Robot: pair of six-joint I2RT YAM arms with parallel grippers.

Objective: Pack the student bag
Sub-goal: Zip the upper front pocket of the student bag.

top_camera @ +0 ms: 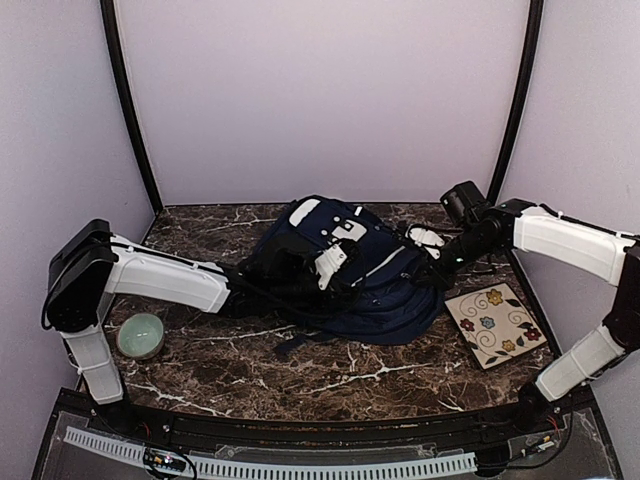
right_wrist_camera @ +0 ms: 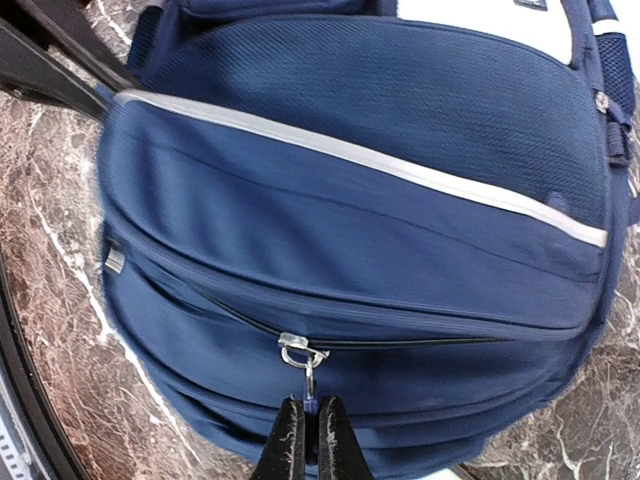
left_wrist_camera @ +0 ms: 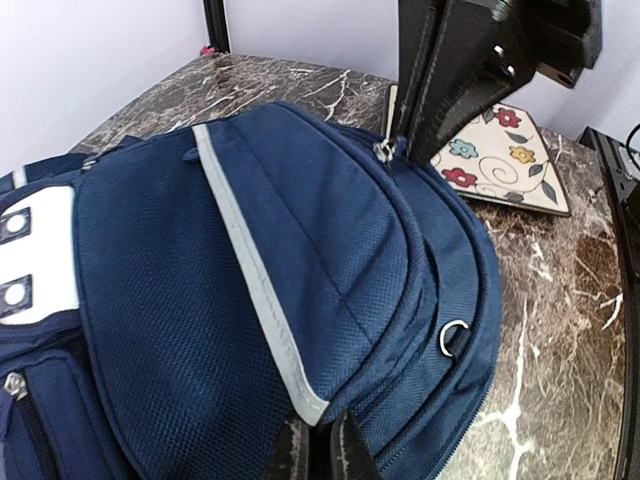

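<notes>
A pale green bowl (top_camera: 139, 335) sits at the left of the marbled surface (top_camera: 300, 375), beside the left arm, whose left gripper (left_wrist_camera: 320, 452) has its fingers pinched almost together on fabric at the edge of the student bag (top_camera: 370, 275). The bag lies flat mid-surface toward the far side; it is navy-blue woven cloth with a pale stripe across the front pocket and white patches. On its right side the right gripper (right_wrist_camera: 305, 428) is clamped tight on a silver zipper pull (right_wrist_camera: 300, 353), and a flowered tile (top_camera: 495, 325) lies just right of the bag.
</notes>
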